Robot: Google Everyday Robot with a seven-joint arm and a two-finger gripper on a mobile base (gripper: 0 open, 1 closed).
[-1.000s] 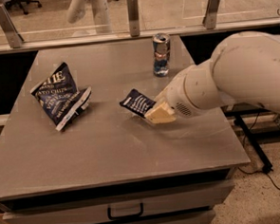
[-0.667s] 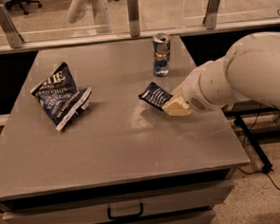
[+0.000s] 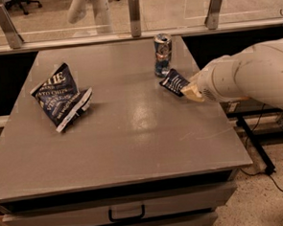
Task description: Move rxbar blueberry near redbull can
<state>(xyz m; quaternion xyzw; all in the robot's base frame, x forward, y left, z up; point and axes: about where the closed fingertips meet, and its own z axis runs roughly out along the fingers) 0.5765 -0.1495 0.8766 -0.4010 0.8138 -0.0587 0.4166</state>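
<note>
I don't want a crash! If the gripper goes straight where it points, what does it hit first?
Probably the redbull can: the gripper, releasing the rxbar blueberry over the table on its right side, points toward it, though depth is unclear.

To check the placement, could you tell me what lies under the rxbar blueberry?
Only the grey table shows under the rxbar blueberry, beside the redbull can. Its right end meets the pincer, which covers that end; whether the bar touches the table is unclear.
</note>
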